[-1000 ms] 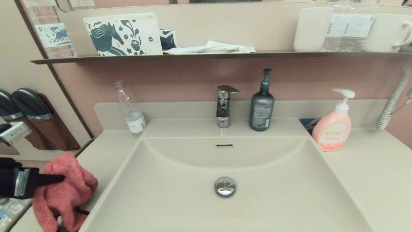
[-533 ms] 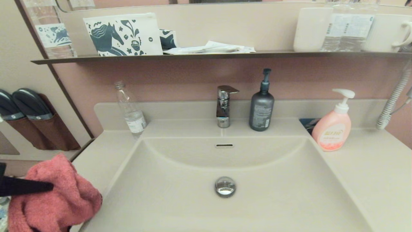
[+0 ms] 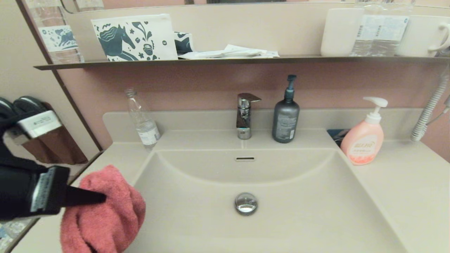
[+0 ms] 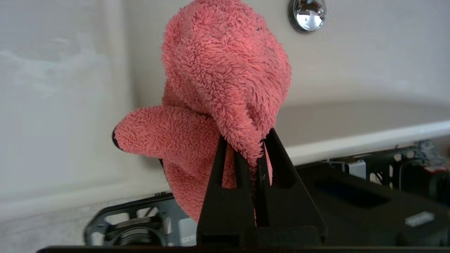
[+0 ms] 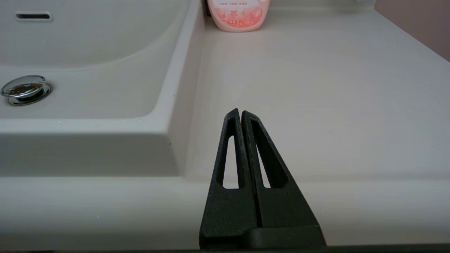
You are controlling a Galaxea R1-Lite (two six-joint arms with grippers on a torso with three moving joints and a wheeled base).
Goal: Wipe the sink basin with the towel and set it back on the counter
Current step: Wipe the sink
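Note:
The coral-pink towel (image 3: pixel 105 214) hangs bunched over the left rim of the beige sink basin (image 3: pixel 299 196). My left gripper (image 3: pixel 102 198) is shut on it, and the left wrist view shows the towel (image 4: pixel 225 77) pinched between the black fingers (image 4: pixel 277 154). The chrome drain plug (image 3: pixel 246 203) sits mid-basin, with the overflow slot (image 3: pixel 245 159) on the back wall. The beige counter (image 3: pixel 404 182) surrounds the basin. My right gripper (image 5: pixel 240 113) does not show in the head view. It is shut and empty, low over the counter (image 5: pixel 316 88) right of the basin.
At the back stand a clear plastic bottle (image 3: pixel 142 121), the chrome faucet (image 3: pixel 244 116), a dark pump bottle (image 3: pixel 285 116) and a pink soap pump bottle (image 3: pixel 364 138). A dark shelf (image 3: pixel 225 60) with a printed pouch and cups runs above. A coiled white hose (image 3: pixel 430 109) hangs at right.
My left gripper first drew back to the left with the towel, then swung right, so the towel now hangs over the basin's left rim. The right arm stayed out of the head view.

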